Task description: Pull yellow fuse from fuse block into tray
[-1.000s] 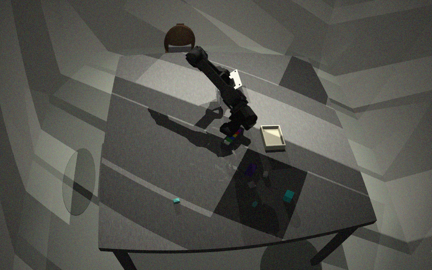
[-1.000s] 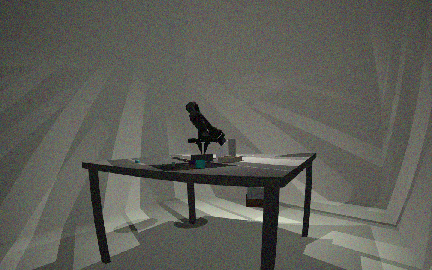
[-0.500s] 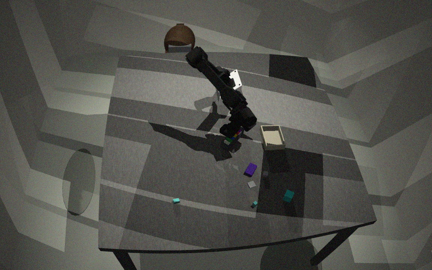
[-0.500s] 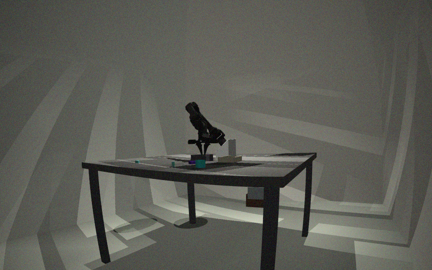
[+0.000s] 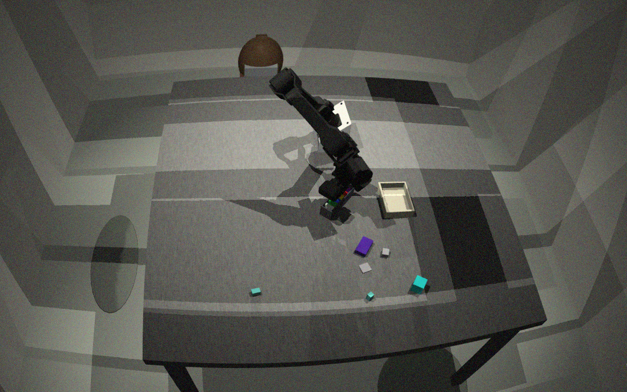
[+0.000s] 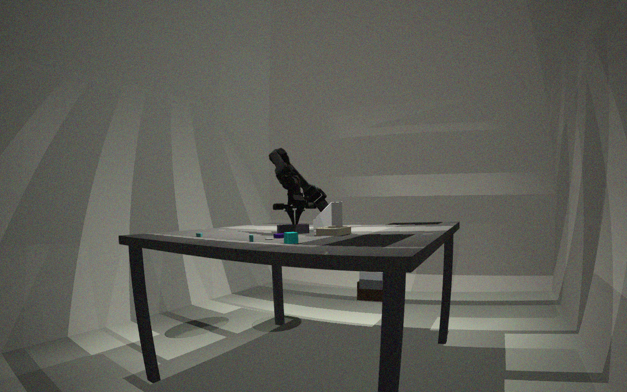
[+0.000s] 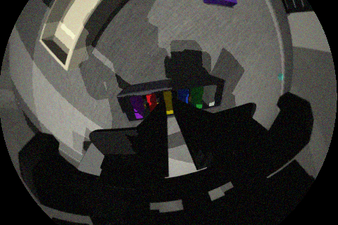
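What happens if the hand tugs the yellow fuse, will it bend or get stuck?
Probably no bending: the yellow fuse looks like a short, stiff, blocky piece. It may resist a little, since it sits down in a slot of the block. It looks thin in the hand, so it could tilt or slip and bump the red fuse beside it.

Fuse block (image 5: 336, 200) mostly hidden under the gripper (image 5: 336, 192) in top view; fuses unresolvable in exterior view.
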Motion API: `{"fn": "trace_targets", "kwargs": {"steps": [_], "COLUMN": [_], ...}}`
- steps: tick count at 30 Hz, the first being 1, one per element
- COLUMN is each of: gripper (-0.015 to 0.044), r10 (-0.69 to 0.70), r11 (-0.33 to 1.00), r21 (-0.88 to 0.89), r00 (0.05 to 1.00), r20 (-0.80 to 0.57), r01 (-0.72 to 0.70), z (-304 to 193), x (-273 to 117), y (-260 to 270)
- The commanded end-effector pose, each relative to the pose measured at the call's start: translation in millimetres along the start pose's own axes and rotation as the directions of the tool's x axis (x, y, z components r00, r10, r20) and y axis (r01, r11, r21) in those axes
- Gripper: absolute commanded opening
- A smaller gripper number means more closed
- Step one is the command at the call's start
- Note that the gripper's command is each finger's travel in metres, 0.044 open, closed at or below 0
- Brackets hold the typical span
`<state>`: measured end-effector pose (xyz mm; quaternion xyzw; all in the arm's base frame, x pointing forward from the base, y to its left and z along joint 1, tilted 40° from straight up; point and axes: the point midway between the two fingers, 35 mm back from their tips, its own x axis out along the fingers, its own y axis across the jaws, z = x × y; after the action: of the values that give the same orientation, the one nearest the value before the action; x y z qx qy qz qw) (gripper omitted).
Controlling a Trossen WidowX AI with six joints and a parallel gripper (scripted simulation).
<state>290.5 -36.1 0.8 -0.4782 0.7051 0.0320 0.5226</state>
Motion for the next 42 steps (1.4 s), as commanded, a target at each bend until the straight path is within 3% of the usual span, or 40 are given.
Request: {"fn": "trace_targets", "kwargs": {"steps": [1,42], "gripper": [0.0001,0.0], "r10": [0.0,-0.001], "r11": [1.0,1.0], "r21": [0.0,-0.003], "r00": [1.0,1.0], "r20": [0.0,-0.001], "r01": [0.0,0.001], "z": [0.0,0.8], "x": [-0.1,-18.3], "y": [-0.1,-0.2]}}
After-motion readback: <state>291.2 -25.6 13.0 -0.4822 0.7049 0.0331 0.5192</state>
